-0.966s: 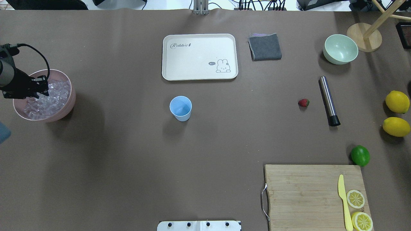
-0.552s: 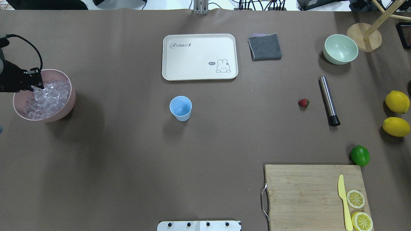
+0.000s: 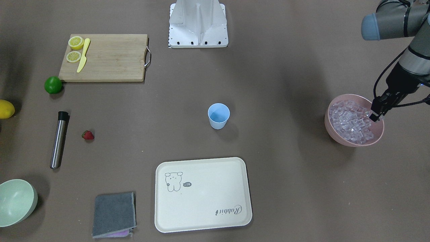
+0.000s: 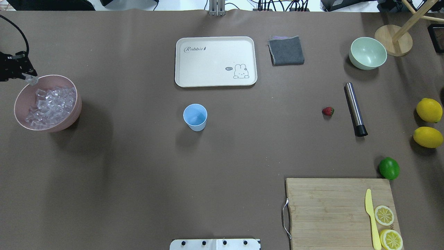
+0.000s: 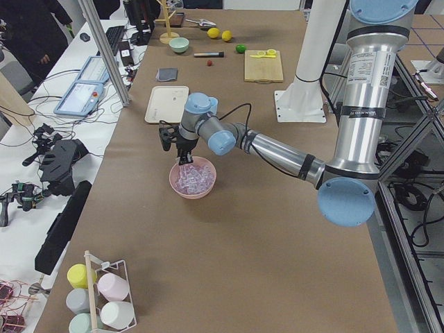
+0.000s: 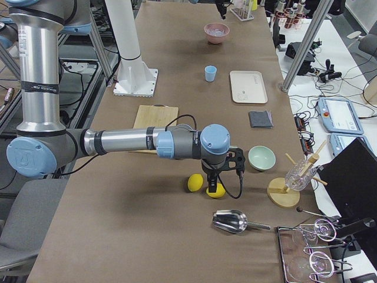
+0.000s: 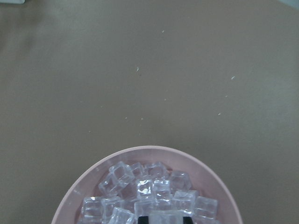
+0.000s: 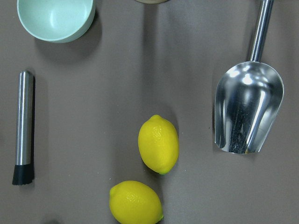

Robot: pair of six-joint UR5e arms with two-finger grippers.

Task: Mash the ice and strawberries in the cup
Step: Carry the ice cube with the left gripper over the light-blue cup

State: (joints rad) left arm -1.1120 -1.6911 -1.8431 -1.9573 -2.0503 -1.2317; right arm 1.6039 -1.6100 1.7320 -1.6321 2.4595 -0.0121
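Observation:
The light-blue cup (image 4: 195, 116) stands upright mid-table, with nothing showing inside it. Far to its left, a pink bowl (image 4: 78, 101) holds a heap of ice (image 4: 50, 106). My left gripper (image 4: 29, 77) hangs just over the bowl's back-left rim, shut on one ice cube (image 4: 32, 81); the left wrist view shows that cube (image 7: 163, 217) at its bottom edge, above the pile. The strawberry (image 4: 327, 111) lies alone on the right half. My right gripper (image 6: 212, 186) hovers over two lemons at the table's right end; I cannot tell whether it is open or shut.
A steel muddler (image 4: 354, 108) lies right of the strawberry. A cream tray (image 4: 215, 80), a grey cloth (image 4: 286, 50) and a pale green bowl (image 4: 367, 53) sit along the back. Two lemons (image 4: 429, 110), a lime (image 4: 389, 168), a cutting board (image 4: 333, 208) and a metal scoop (image 8: 247, 112) occupy the right side.
My left gripper rose out of the ice in the pink bowl and drew back over the bowl's rim, carrying one cube. Nothing else moved.

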